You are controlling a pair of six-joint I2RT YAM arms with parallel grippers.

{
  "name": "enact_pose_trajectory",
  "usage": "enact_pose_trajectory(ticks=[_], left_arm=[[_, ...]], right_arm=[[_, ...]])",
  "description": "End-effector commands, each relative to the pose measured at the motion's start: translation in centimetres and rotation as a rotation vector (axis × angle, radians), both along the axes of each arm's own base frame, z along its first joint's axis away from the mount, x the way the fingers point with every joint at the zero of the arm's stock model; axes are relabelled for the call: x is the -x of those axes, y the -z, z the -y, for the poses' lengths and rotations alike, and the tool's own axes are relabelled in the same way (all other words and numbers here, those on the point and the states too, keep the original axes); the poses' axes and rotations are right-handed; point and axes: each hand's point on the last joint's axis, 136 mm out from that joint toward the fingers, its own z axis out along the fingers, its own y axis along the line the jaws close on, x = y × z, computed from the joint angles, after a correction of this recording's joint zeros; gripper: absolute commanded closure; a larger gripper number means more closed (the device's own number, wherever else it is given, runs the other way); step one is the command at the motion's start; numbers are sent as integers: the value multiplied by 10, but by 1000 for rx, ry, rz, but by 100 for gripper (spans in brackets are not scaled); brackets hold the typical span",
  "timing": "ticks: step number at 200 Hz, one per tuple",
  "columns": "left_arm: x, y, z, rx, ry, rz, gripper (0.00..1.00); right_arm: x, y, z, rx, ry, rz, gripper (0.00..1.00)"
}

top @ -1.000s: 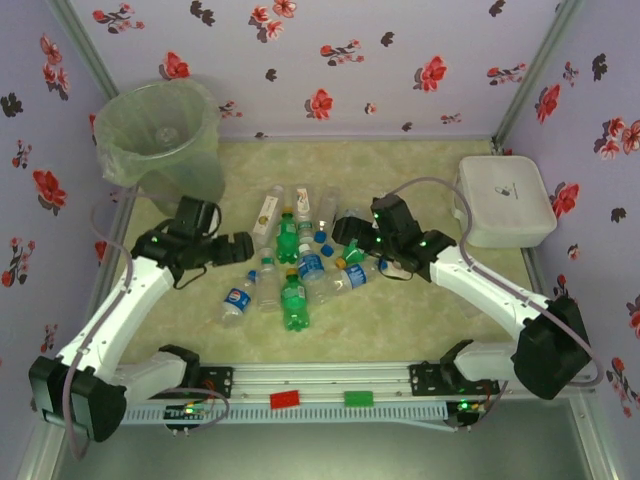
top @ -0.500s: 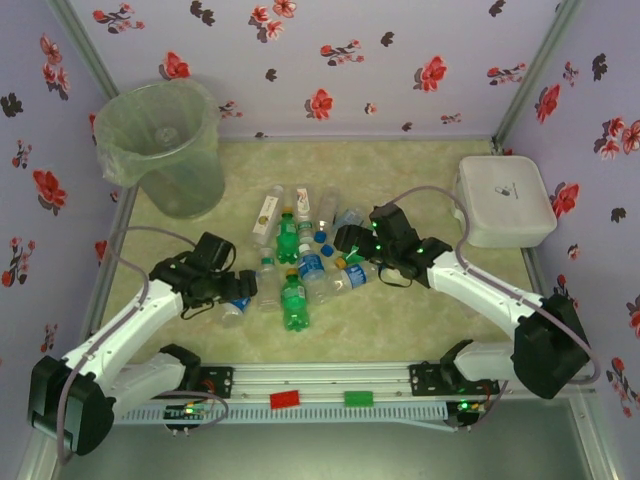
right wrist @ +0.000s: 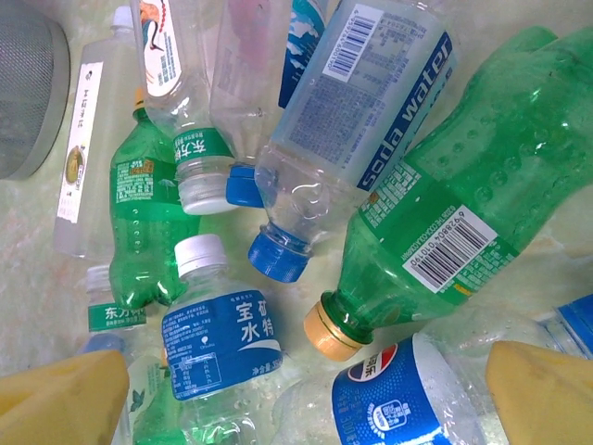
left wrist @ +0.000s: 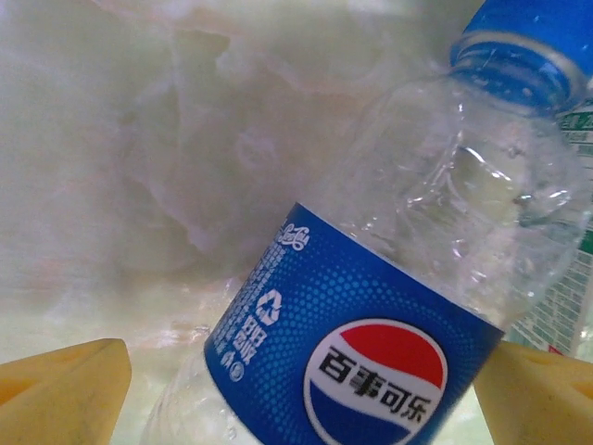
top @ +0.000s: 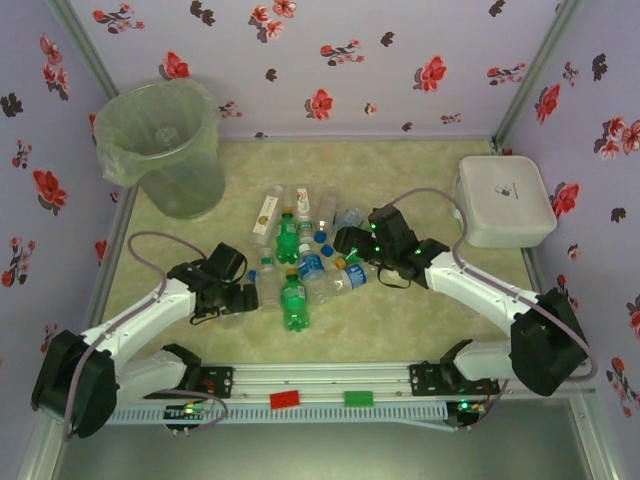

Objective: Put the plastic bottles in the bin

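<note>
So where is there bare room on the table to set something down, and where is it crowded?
Crowded: the centre, where the plastic bottles lie heaped with the left end effector and right end effector at their edges. Bare mat runs along the back wall between the bin and the white box, and between the bottles and the near rail.

Work area is enclosed by lilac walls (top: 380, 60) printed with red and dark flowers. The table (top: 420, 165) is covered with a pale green marbled sheet. A white lidded box (top: 505, 200) is set at its right edge.
</note>
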Motion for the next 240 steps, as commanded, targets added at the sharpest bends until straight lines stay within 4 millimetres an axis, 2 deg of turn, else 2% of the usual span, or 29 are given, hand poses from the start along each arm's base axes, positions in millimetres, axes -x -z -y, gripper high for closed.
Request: enact_pose_trajectory(ticks=[1, 54, 91, 144, 157, 175, 207, 224, 240], left_arm=[[-11, 4, 3, -1, 2, 50, 5], [-13, 16, 5, -17, 31, 31, 16], [-7, 24, 1, -37, 40, 6, 21], [-5, 18, -2, -33, 38, 29, 34], [-6, 15, -3, -35, 37, 37, 41], [-9, 9, -3, -31, 34, 60, 51], [-14, -13, -4, -13, 12, 118, 60], [-19, -35, -2, 7, 8, 159, 64], [-26, -66, 1, 31, 12, 218, 66]], right_arm=[[-6, 1, 0, 15, 4, 50, 0], [-6, 14, -9, -1, 4, 25, 0], [-6, 10, -9, 4, 4, 34, 0], [-8, 11, -11, 15, -3, 31, 0], [-7, 15, -12, 13, -9, 19, 0], [-5, 20, -15, 13, -24, 3, 0], [-5, 20, -21, 14, -59, -3, 0], [-8, 18, -21, 20, -57, 3, 0], [-11, 18, -20, 31, -47, 12, 0]])
